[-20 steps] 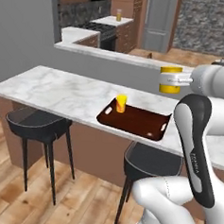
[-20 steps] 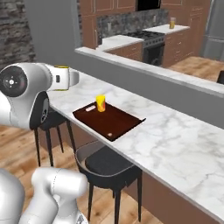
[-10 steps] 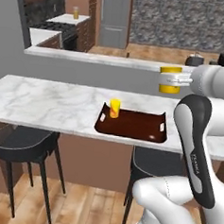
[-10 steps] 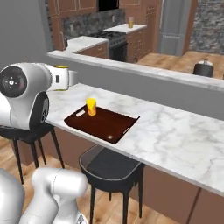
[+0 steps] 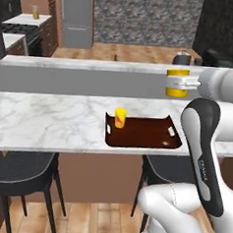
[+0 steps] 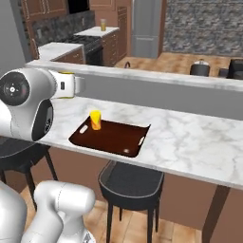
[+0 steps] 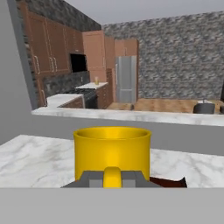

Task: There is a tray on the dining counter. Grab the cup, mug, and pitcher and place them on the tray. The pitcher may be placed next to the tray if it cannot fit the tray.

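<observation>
The gripper [image 7: 112, 178] is shut tight on the handle of the yellow mug [image 5: 177, 83] and holds it up in the air, above the white counter [image 5: 49, 121]. The cup [image 5: 120, 117] stands on the brown tray [image 5: 146, 135], lower down and off to the side of the mug.

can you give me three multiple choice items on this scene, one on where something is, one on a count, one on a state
1. Where does the cup stand?
A. on the tray, at one end
B. on the back ledge
C. on a stool

2. How many vessels stand on the tray?
A. none
B. one
C. three

3. What is the state of the hand?
A. open over the tray
B. shut on nothing
C. shut on the mug, held in the air

Answers:
1 A, the cup sits inside the rim near one short end.
2 B, the cup is alone there.
3 C, the base views show the mug at the hand, above the dining counter.
</observation>
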Motion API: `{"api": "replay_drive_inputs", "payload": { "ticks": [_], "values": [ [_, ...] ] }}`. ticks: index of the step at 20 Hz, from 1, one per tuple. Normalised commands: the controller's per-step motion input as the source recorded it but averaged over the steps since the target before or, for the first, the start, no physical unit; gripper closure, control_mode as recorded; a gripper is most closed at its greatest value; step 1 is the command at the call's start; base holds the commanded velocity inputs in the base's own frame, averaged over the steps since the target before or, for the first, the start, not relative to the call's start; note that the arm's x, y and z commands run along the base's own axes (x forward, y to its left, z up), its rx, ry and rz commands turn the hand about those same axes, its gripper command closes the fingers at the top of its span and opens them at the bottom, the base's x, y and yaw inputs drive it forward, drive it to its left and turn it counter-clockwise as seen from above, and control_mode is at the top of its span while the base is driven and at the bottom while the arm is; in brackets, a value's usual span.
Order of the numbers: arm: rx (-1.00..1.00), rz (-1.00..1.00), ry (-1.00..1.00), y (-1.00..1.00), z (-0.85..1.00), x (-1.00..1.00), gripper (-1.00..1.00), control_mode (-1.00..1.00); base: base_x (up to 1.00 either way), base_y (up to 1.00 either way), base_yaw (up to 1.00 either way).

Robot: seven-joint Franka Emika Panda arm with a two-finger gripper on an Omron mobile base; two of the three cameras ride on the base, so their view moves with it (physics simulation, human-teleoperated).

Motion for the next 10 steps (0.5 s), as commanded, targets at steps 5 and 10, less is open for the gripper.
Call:
{"api": "replay_drive_inputs", "payload": {
  "ticks": [5, 10],
  "values": [
    [0.0, 0.0, 0.0, 0.0, 0.0, 0.0, 1.0, 1.0, 0.32, 0.57, -0.31],
    [0.0, 0.0, 0.0, 0.0, 0.0, 0.0, 1.0, 1.0, 0.46, 0.46, -0.22]
  ]
}}
